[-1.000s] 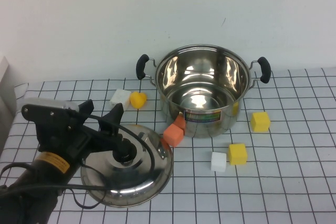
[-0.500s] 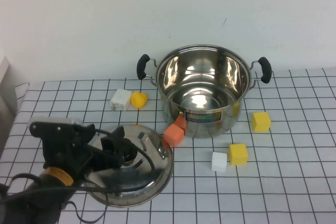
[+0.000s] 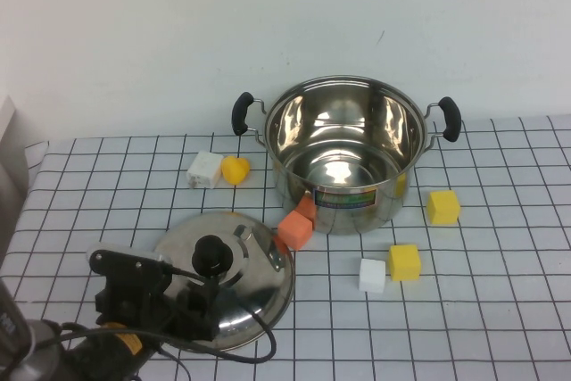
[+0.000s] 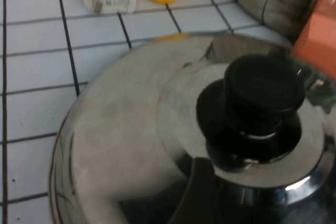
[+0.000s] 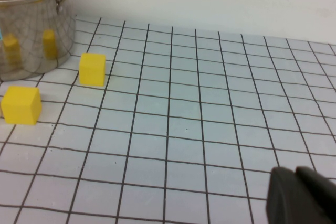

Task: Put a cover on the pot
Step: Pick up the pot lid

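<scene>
While we watch, the left arm drops down toward the lid.
Left gripper [image 3: 198,310]: jaws wide, holding nothing, now over the domed steel lid [image 3: 223,278]; its black knob [image 3: 212,254] is free.
Pot: we see the shiny stainless-steel pot [image 3: 343,153] uncovered, well behind the lid.
Right gripper [image 5: 302,195]: parked above the table; its jaws are shut.
Meaning: we judge the grasp missed or reset; the lid is not yet lifted.

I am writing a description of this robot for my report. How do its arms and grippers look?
The left gripper, low at the near left by the lid, is black with blocky fingers, a pale top plate, a yellow sticker and black cables. Of the right gripper only a dark tip shows in its wrist view.
</scene>
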Robot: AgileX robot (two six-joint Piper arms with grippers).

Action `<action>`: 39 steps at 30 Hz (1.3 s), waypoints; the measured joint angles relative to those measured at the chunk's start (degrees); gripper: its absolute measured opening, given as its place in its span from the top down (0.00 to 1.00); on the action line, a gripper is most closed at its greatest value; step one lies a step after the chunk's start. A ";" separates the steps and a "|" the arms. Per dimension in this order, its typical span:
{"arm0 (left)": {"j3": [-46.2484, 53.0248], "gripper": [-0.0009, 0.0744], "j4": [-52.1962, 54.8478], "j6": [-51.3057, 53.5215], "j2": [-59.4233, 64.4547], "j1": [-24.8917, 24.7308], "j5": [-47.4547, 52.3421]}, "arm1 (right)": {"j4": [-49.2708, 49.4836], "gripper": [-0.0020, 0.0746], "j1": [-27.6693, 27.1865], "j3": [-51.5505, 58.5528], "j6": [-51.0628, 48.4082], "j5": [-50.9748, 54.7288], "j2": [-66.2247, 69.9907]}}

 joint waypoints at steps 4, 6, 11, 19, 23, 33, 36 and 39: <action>-1.61 0.28 0.37 0.10 1.32 0.00 0.00 | 0.00 0.96 0.00 0.00 0.00 0.00 0.00; -2.64 0.28 0.39 -0.24 1.32 0.00 0.00 | 0.00 0.96 0.00 0.00 0.00 0.00 0.00; -5.53 0.23 0.39 -2.97 1.32 0.00 0.00 | 0.00 0.96 0.00 0.00 0.00 0.00 0.00; -11.37 0.20 0.39 -3.18 1.91 0.00 -0.08 | 0.00 0.96 0.00 0.00 0.00 0.00 0.00; -13.05 0.20 0.03 -3.18 3.41 0.00 0.35 | 0.00 0.96 0.00 0.00 0.00 0.00 0.00; -13.27 0.22 0.42 -3.18 7.78 0.00 0.35 | 0.00 0.96 0.00 0.00 0.00 0.00 0.00; -13.27 0.34 0.42 -3.18 7.92 0.00 0.25 | 0.00 0.96 0.00 0.00 0.00 0.00 0.00; -13.27 0.53 0.42 -3.18 8.00 0.00 0.14 | 0.00 0.96 0.00 0.00 0.00 0.00 0.00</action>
